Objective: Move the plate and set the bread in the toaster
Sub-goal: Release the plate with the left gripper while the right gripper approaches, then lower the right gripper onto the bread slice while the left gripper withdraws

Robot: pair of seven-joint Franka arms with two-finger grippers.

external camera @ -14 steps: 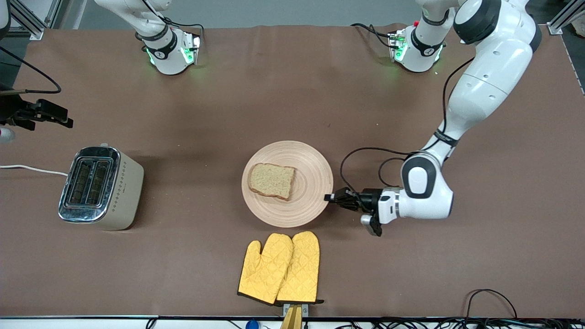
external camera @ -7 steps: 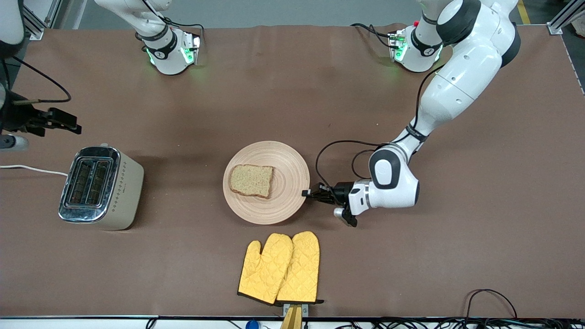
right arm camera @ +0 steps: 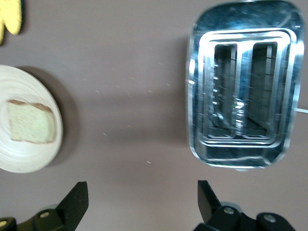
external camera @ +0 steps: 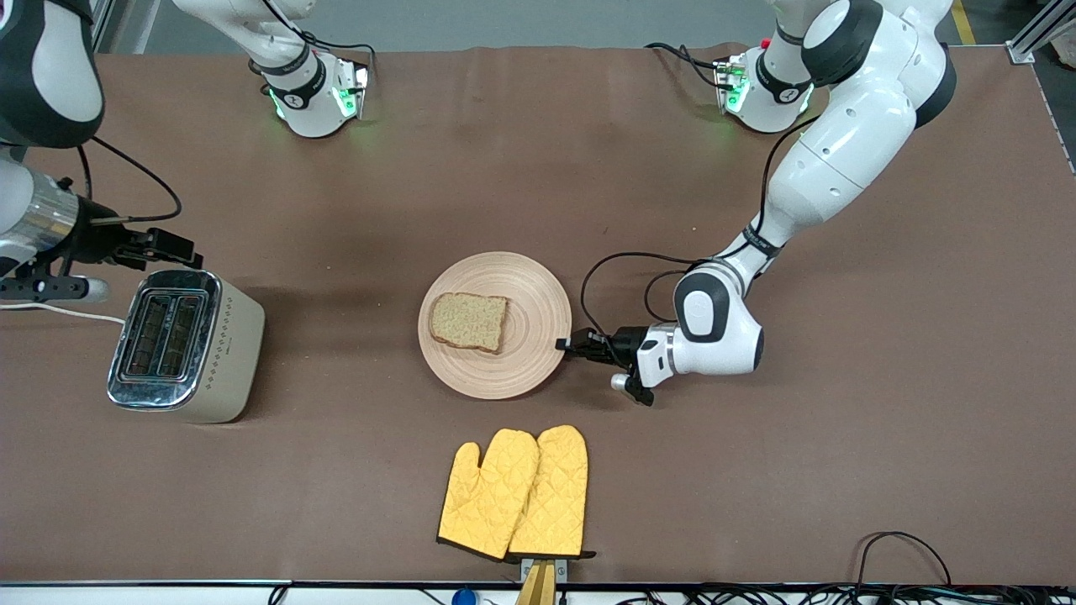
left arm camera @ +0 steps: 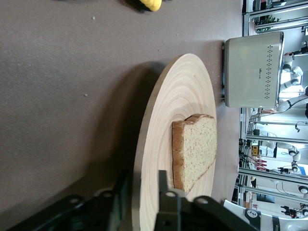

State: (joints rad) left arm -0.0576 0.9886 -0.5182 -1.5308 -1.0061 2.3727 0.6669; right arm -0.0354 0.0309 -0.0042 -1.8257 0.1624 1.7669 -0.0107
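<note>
Plate (external camera: 538,344), rigid light wood, mid-worktop (external camera: 756,504), rim between opening fingers of left end effector (external camera: 573,344); bread (external camera: 468,321) on it, soft, best taken by its crust edges; right end effector (external camera: 181,250) spread wide over toaster (external camera: 181,346)

Pair of yellow oven mitts (external camera: 514,493) lies flat on the brown counter (external camera: 756,470). Well apart from either hand. Cuffs at the counter's camera-side edge.

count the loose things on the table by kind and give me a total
plate: 1
bread: 1
toaster: 1
yellow oven mitts: 2
total: 5
</note>
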